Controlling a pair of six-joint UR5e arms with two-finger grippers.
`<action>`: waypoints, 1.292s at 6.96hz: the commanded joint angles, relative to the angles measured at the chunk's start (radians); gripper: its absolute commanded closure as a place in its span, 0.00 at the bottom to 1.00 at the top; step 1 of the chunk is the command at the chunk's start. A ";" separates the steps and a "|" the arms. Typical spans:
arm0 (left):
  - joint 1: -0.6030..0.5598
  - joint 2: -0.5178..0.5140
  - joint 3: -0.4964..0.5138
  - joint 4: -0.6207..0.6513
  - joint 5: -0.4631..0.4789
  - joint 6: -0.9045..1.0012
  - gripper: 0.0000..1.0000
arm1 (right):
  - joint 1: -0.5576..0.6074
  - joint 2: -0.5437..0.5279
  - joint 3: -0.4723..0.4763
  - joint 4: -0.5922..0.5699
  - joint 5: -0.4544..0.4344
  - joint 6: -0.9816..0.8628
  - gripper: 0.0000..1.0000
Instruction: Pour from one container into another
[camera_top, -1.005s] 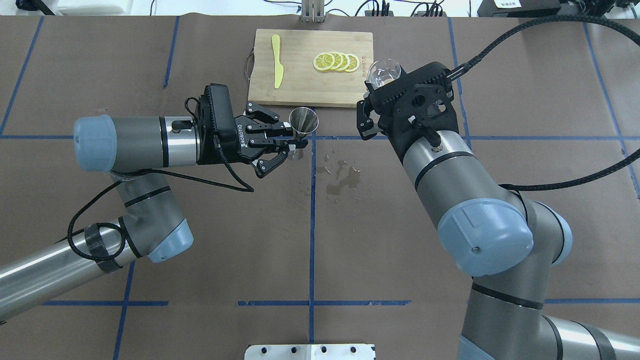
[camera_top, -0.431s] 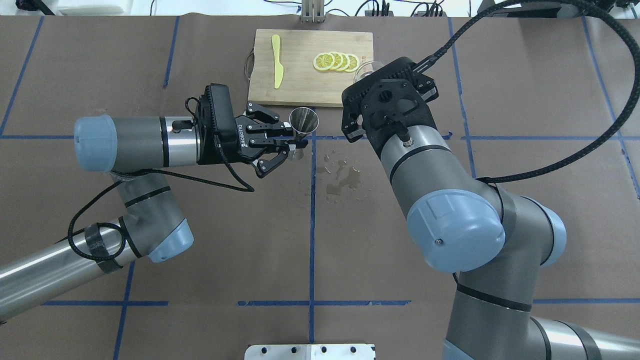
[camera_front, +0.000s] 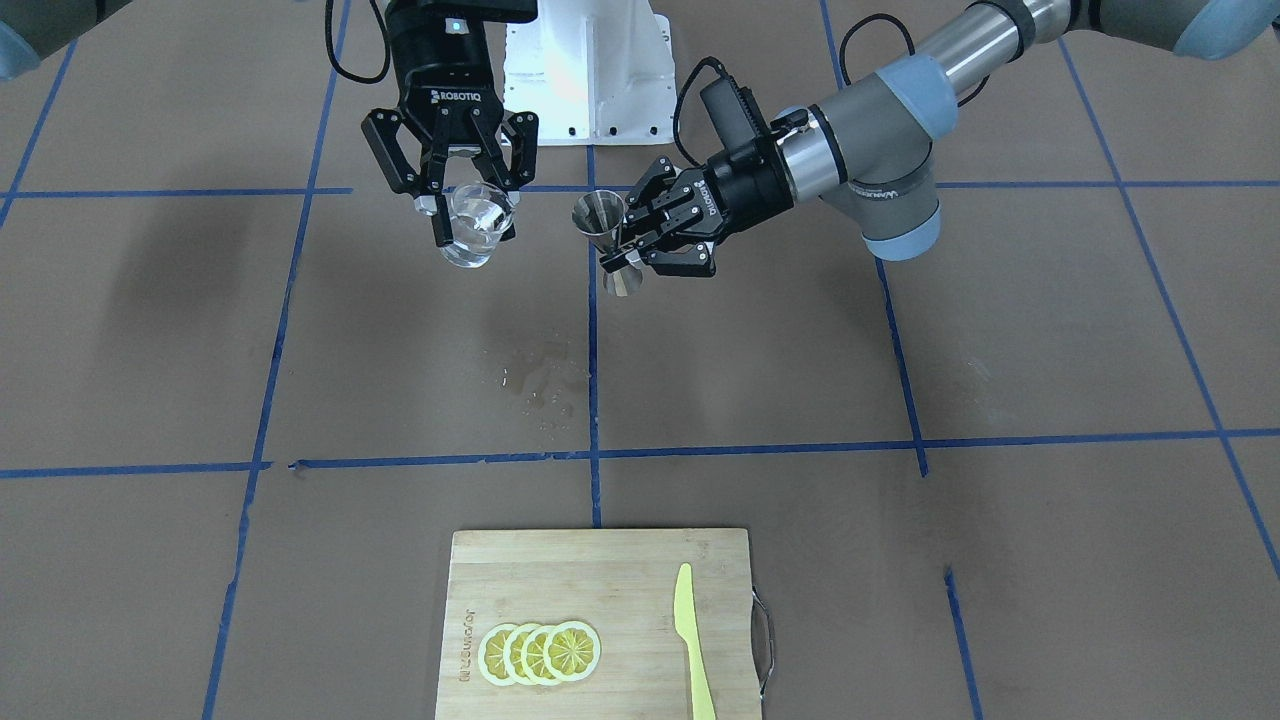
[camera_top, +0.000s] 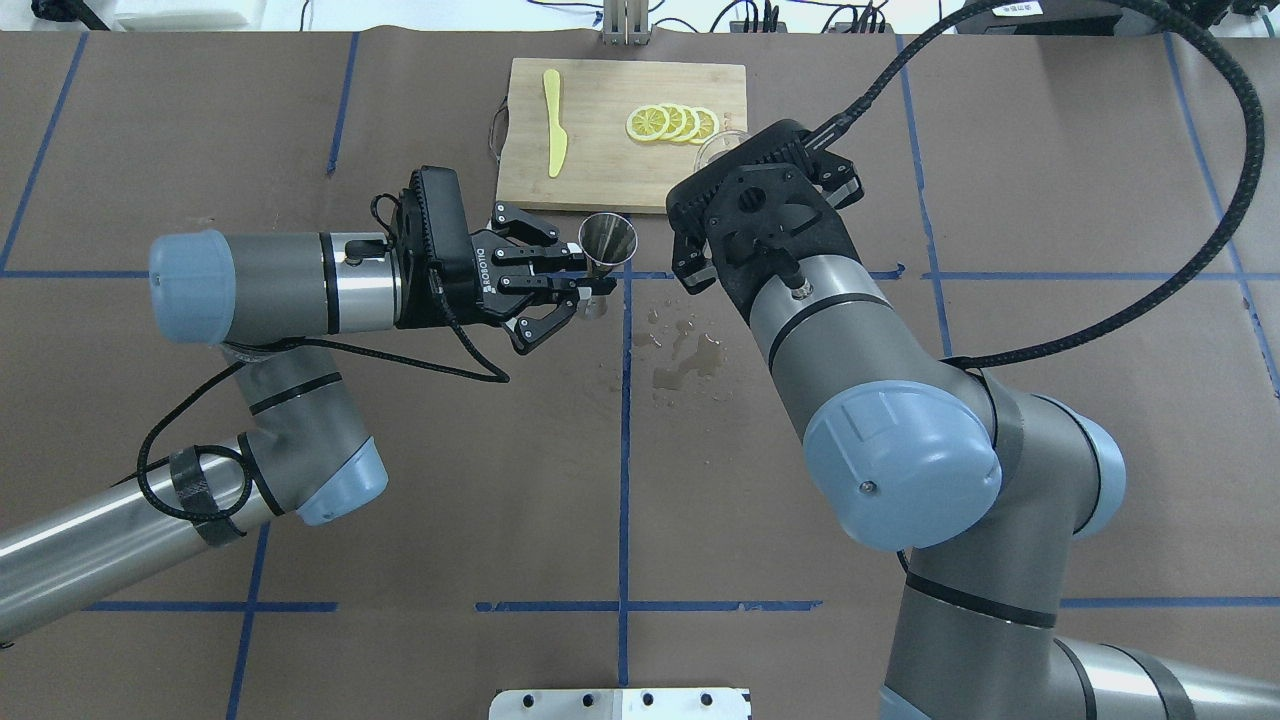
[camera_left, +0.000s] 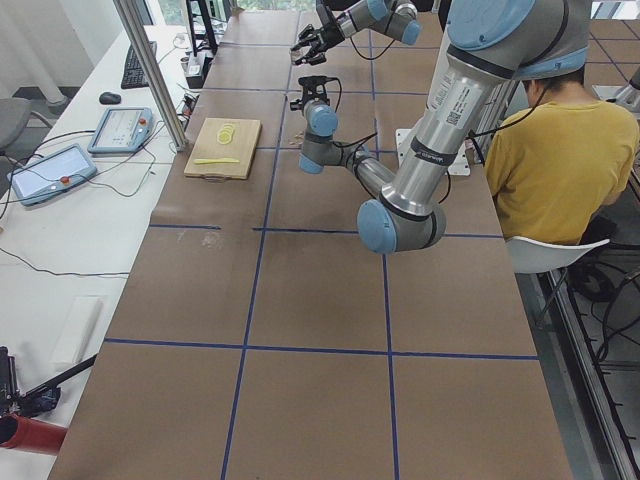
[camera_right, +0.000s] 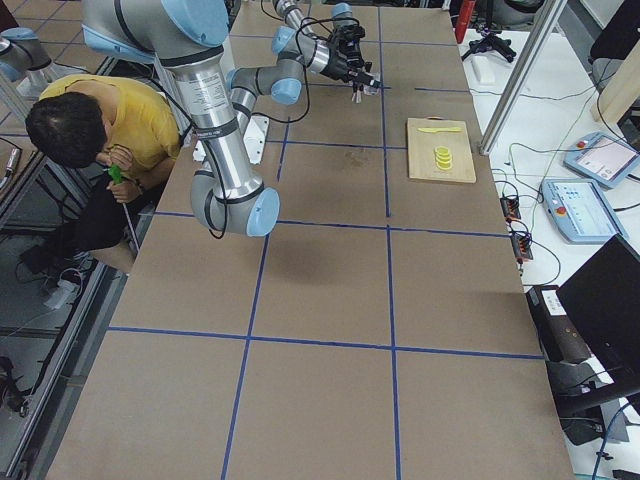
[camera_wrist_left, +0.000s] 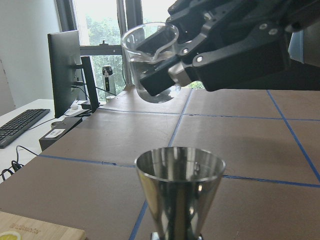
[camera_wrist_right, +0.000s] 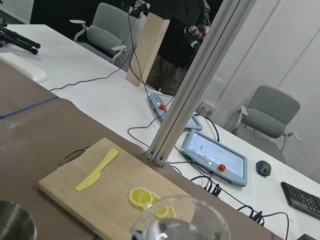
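My left gripper (camera_front: 626, 262) is shut on the narrow waist of the steel jigger (camera_front: 603, 222), holding it upright above the table. The same jigger (camera_top: 607, 243) shows beside the board's near edge in the overhead view. My right gripper (camera_front: 468, 218) is shut on the clear glass cup (camera_front: 476, 228), which seems to hold a little clear liquid. The cup hangs a short way to the robot's right of the jigger and does not touch it. In the left wrist view the cup (camera_wrist_left: 150, 65) is slightly tilted, above and beyond the jigger's mouth (camera_wrist_left: 180, 165). From overhead, only the cup's rim (camera_top: 717, 150) peeks past the right wrist.
A wooden cutting board (camera_top: 600, 170) at the far side carries lemon slices (camera_top: 673, 124) and a yellow knife (camera_top: 553, 120). A wet spill (camera_top: 688, 358) marks the brown paper below the grippers. A person in a yellow shirt (camera_left: 560, 150) sits behind the robot.
My right arm has swung left with the glass cup, bringing it from beside the board's right end closer to the jigger. The left arm and jigger have stayed put.
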 joint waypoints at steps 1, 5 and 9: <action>0.000 0.000 0.000 0.000 0.000 0.000 1.00 | -0.005 0.002 0.001 0.002 0.001 -0.029 1.00; 0.000 -0.002 0.000 0.000 0.000 0.000 1.00 | -0.032 0.017 -0.004 -0.001 -0.007 -0.098 1.00; 0.000 -0.003 0.002 0.000 0.000 0.000 1.00 | -0.042 0.026 -0.005 -0.001 -0.012 -0.138 1.00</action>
